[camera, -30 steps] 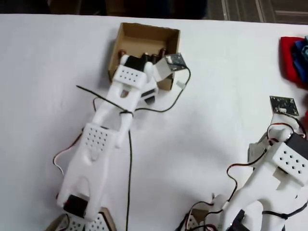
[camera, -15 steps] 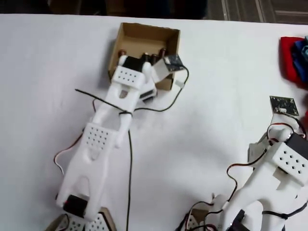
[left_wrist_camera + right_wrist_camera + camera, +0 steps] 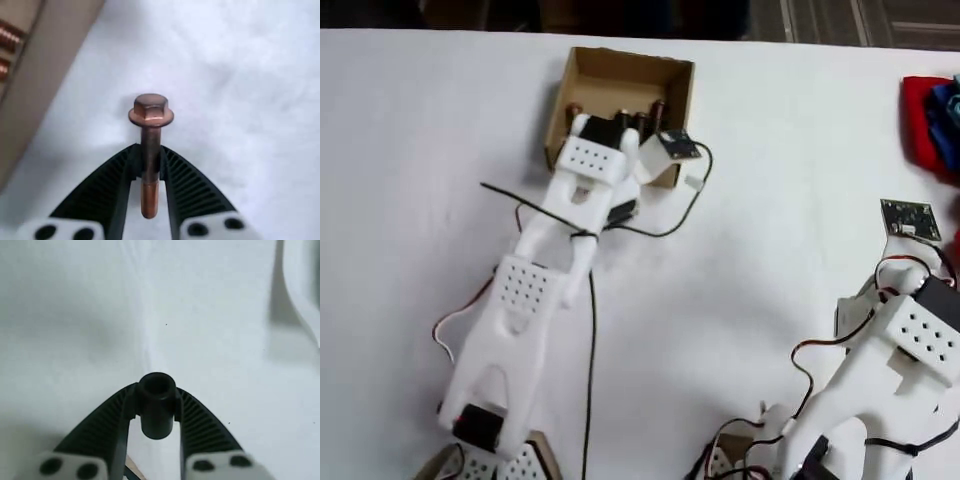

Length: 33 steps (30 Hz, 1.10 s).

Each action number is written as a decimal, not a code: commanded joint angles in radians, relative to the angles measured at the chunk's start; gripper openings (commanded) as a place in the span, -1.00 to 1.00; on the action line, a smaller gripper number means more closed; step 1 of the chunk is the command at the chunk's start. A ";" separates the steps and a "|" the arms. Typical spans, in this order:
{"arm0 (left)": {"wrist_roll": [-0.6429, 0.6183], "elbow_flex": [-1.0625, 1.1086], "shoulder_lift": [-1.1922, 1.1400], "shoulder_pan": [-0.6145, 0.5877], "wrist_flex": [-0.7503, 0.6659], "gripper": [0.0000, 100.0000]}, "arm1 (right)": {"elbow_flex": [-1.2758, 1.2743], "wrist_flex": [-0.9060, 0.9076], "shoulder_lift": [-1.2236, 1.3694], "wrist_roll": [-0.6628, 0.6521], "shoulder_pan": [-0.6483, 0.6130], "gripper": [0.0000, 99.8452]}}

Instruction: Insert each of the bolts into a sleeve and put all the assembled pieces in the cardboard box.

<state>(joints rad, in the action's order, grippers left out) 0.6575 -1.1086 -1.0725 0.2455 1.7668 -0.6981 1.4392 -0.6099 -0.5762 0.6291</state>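
2 tools are loaded, operator. Your left tool is clamped on the shank of a copper bolt. The bolt's hex head points away from the fingers and its other end sticks back between them. It hangs over the white counter, just outside the box, beside its wall.

In the high view your left arm stretches up to the box, and its wrist covers the box's near wall, so you cannot see the tool itself there. Several copper pieces stand inside the box against that same wall. In the left wrist view, copper threads show just past the wall.

Your right tool is closed on a black sleeve, which it holds over the counter with the bore facing the camera. Your right arm sits well apart from the box. 1 red and blue cloth lies at the counter's edge, far from the box.
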 commanded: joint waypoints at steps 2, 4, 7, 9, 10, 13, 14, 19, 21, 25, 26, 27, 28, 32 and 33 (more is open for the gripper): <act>-0.071 0.196 0.196 0.072 0.020 -0.95 | 0.003 -0.008 -0.036 0.003 -0.001 -0.96; -0.069 0.292 0.222 0.110 0.017 -0.95 | 0.003 -0.008 -0.036 0.003 -0.002 -0.96; -0.071 0.328 0.222 0.141 0.005 -0.95 | 0.003 -0.008 -0.036 0.005 -0.025 -0.96; -0.072 0.320 0.222 0.147 0.003 -0.93 | 0.003 -0.008 -0.036 0.011 -0.045 -0.96; -0.074 0.318 0.222 0.147 0.000 -0.88 | 0.003 -0.008 -0.036 0.028 -0.053 -0.96; -0.077 0.320 0.224 0.141 -0.011 -0.66 | 0.003 -0.008 -0.036 0.064 -0.065 -0.96; -0.077 0.321 0.222 0.141 -0.011 -0.58 | 0.003 -0.008 -0.036 0.068 -0.067 -0.96; -0.075 0.325 0.222 0.147 -0.034 -0.56 | 0.003 -0.008 -0.036 0.068 -0.070 -0.96; -0.077 0.320 0.222 0.147 -0.051 -0.60 | 0.003 -0.008 -0.036 0.068 -0.070 -0.96; -0.077 0.325 0.222 0.146 -0.107 -0.66 | 0.003 -0.008 -0.036 0.068 -0.067 -0.96; -0.077 0.328 0.222 0.146 -0.124 -0.68 | 0.003 -0.008 -0.036 0.068 -0.065 -0.96; -0.077 0.328 0.221 0.146 -0.138 -0.69 | 0.003 -0.008 -0.036 0.068 -0.065 -0.96; -0.077 0.328 0.221 0.144 -0.150 -0.71 | 0.003 -0.008 -0.036 0.068 -0.065 -0.96; -0.078 0.328 0.221 0.146 -0.153 -0.96 | 0.003 -0.008 -0.036 0.068 -0.064 -0.96; -0.078 0.328 0.221 0.147 -0.147 -0.95 | 0.003 -0.008 -0.036 0.068 -0.064 -0.96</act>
<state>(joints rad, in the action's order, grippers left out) 0.5884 -0.7772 -0.9206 0.3851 1.6318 -0.6981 1.4392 -0.6099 -0.5163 0.5738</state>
